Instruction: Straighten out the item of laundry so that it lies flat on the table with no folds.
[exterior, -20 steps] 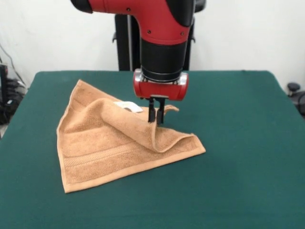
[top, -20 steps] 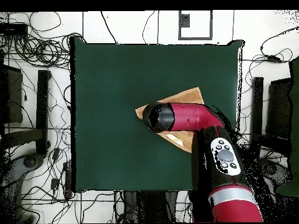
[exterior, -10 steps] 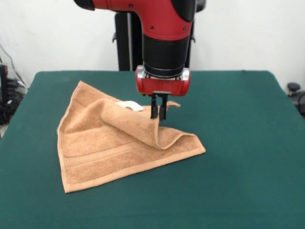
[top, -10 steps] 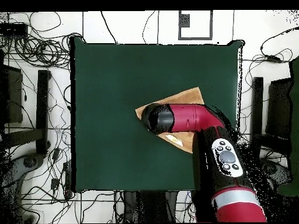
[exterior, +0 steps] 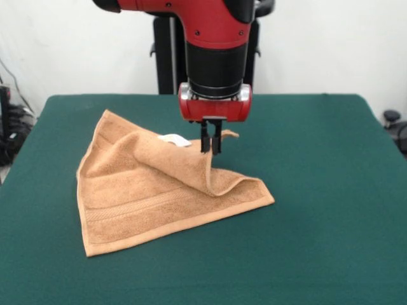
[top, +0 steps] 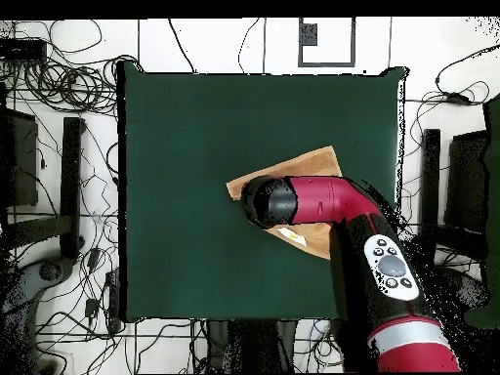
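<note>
The item of laundry (exterior: pixel 146 194) is a light orange-tan towel lying on the dark green table (exterior: pixel 318 190), left of the middle in the front view. One corner is folded over and pulled up into a ridge. My gripper (exterior: pixel 210 151) is shut on that raised fold, holding it a little above the lower layer. A small white tag (exterior: pixel 174 140) shows just left of the gripper. In the overhead view the red arm covers most of the item of laundry (top: pixel 312 161), and the gripper itself is hidden beneath the arm.
The table (top: pixel 195 195) has bare green felt on every side of the towel. Cables and stands lie on the floor around the table in the overhead view.
The gripper has risen slightly with the folded corner, drawing the fold up and toward the far side. The lower layer of the towel has stayed in place.
</note>
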